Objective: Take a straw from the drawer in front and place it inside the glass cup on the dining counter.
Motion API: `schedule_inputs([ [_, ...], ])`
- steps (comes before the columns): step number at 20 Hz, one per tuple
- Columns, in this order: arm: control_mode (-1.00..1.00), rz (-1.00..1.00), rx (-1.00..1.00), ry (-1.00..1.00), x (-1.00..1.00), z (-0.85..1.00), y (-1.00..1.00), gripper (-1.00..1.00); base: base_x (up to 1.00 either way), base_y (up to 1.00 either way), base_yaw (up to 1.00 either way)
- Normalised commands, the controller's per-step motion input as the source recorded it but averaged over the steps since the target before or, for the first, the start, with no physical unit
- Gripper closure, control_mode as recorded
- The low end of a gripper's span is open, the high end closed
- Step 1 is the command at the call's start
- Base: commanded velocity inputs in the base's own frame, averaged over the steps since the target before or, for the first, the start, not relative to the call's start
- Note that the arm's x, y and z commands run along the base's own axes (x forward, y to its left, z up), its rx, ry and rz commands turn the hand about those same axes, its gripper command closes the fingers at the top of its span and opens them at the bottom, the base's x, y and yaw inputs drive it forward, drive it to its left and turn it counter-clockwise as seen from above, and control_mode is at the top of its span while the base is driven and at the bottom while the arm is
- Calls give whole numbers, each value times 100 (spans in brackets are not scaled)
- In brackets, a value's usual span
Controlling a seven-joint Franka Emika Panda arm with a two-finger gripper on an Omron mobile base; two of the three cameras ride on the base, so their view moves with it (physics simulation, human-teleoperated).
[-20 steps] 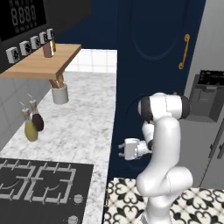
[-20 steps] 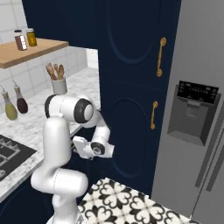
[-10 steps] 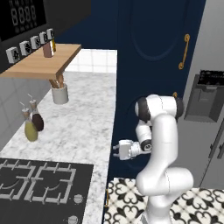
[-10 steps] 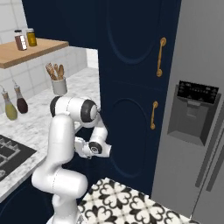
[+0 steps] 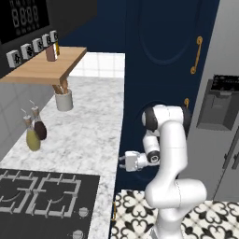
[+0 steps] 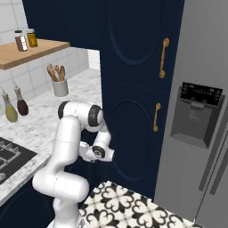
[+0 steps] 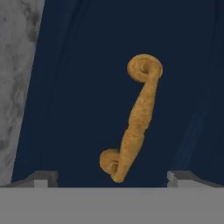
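Note:
My gripper (image 5: 124, 161) is low beside the marble worktop's edge, pointing at the navy drawer front (image 7: 78, 109) below it. In the hand view a curled gold handle (image 7: 135, 122) runs slantwise on that front, just ahead of my gripper (image 7: 113, 178). The two fingertips (image 7: 43, 177) stand wide apart on either side of the handle's lower end, open and empty. The drawer looks closed. The straw, the glass cup and the dining counter are out of view.
The marble worktop (image 5: 93, 135) carries a black hob (image 5: 42, 200), two oil bottles (image 5: 33, 133) and a utensil pot (image 5: 64, 99) under a wooden shelf (image 5: 46, 70). Tall navy cabinet doors (image 6: 133, 67) and a steel fridge (image 6: 200, 116) stand to the right. Patterned tiles (image 5: 135, 210) cover the floor.
The hand has shifted left, closer to the worktop's navy front, and the arm has leaned over with it. The fingers stay open.

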Motion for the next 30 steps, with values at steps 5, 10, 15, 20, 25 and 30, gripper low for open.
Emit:
schedule_inputs([
  [5,-100,-6,0,0,48,-13,7,-100,0,0,0],
  [10,-100,-5,0,0,34,-14,25,-100,0,0,0],
  [15,-100,-3,-1,0,6,-9,36,100,0,0,0],
  [20,-100,-3,-1,0,-5,-1,3,100,0,0,0],
  [25,-100,-5,0,-2,-24,0,-65,100,0,0,0],
  [30,-100,-4,0,0,-17,0,-98,100,0,0,0],
])
